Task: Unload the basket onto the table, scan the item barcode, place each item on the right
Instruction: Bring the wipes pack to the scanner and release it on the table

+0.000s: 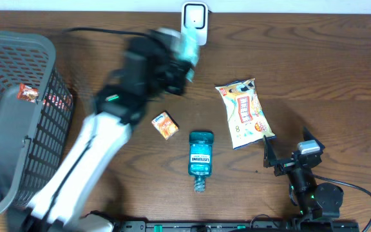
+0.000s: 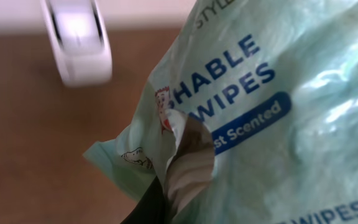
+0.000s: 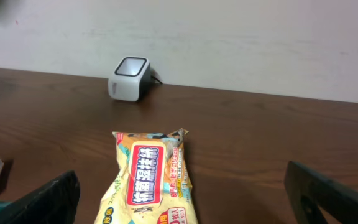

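A pale green pack of wipes [image 1: 189,44] hangs above the table just below the white barcode scanner [image 1: 194,22] at the back edge, with my left gripper [image 1: 175,67] shut on it. In the left wrist view the pack [image 2: 260,112] fills most of the picture. One dark finger [image 2: 154,202] pinches its crumpled edge, and the scanner [image 2: 79,40] is blurred at the upper left. My right gripper [image 1: 281,158] stands open near the front right. Its fingers [image 3: 48,199] are above and to the right of the near end of a yellow snack pack [image 3: 151,177] without touching it. The scanner [image 3: 129,78] stands far behind.
A grey mesh basket [image 1: 18,42] with a red packet [image 1: 29,93] inside stands at the left. On the table lie a small orange box [image 1: 165,124], a blue mouthwash bottle [image 1: 200,154] and the yellow snack pack [image 1: 245,113]. The left arm stretches diagonally across the left middle.
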{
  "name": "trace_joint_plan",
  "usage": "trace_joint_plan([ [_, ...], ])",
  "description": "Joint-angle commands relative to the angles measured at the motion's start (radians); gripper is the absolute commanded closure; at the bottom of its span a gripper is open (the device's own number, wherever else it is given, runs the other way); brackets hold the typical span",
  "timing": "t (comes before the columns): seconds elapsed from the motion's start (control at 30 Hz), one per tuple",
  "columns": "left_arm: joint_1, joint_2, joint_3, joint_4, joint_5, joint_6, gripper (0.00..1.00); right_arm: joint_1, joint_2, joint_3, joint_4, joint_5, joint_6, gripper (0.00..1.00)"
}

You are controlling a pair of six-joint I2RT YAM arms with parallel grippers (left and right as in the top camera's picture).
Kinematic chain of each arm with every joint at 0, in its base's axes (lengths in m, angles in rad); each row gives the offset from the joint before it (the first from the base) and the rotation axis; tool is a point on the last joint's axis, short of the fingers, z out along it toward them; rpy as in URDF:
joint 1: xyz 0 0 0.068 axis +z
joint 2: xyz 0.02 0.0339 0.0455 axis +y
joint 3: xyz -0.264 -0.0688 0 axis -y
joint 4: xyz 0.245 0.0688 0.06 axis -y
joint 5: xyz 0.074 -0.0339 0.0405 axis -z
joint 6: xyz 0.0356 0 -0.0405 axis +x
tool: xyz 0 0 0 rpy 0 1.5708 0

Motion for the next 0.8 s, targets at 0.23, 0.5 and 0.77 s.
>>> trace_joint_plan([
  [0.23, -0.106, 0.327, -0.015, 0.053, -0.136, 0.006, 0.57, 0.008, -0.005, -0.004, 0.000, 0.001, 0.017, 0.01],
  [0.5, -0.102, 0.269, 0.017, 0.052, -0.169, 0.008, 0.00, 0.008, -0.005, -0.004, 0.001, 0.002, 0.017, 0.01],
  [0.77, -0.068, -0.054, 0.060, 0.061, -0.235, 0.160, 0.02, 0.008, -0.005, -0.004, 0.000, 0.001, 0.017, 0.01],
])
